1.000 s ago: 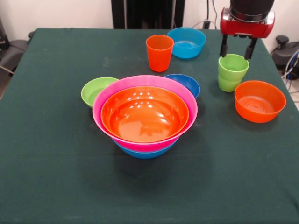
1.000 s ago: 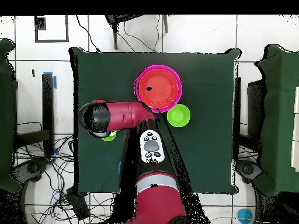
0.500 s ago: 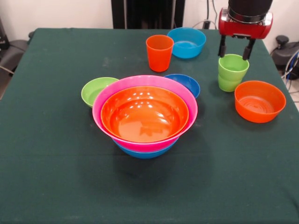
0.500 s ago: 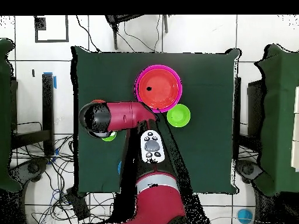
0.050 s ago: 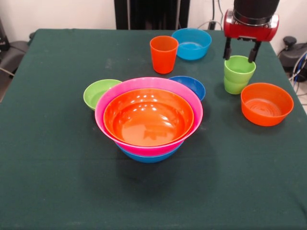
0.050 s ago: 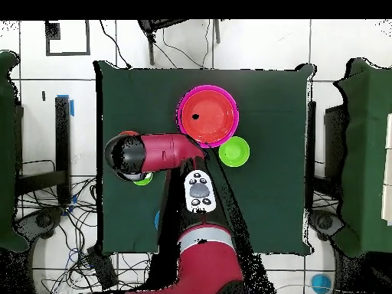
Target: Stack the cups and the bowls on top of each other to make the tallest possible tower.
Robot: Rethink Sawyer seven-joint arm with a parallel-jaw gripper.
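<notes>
Lime green bowl (image 5: 99, 92) sitting beside tower (image 5: 148, 118): orange nested in pink over blue, widest in the middle. Orange cup (image 5: 163, 53) and light blue bowl (image 5: 192, 43) waiting behind. Pincer (image 5: 239, 52) hovering open, straddling nested lime green cups (image 5: 238, 74), gripping nothing. Orange bowl (image 5: 266, 104) resting rightmost on desk (image 5: 53, 158).

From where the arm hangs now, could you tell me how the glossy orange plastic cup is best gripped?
Grip the orange plastic cup across its rim from straight above: it stands upright, mouth open, taller than wide. The light blue bowl sits close behind, so set the fingers clear of it.
</notes>
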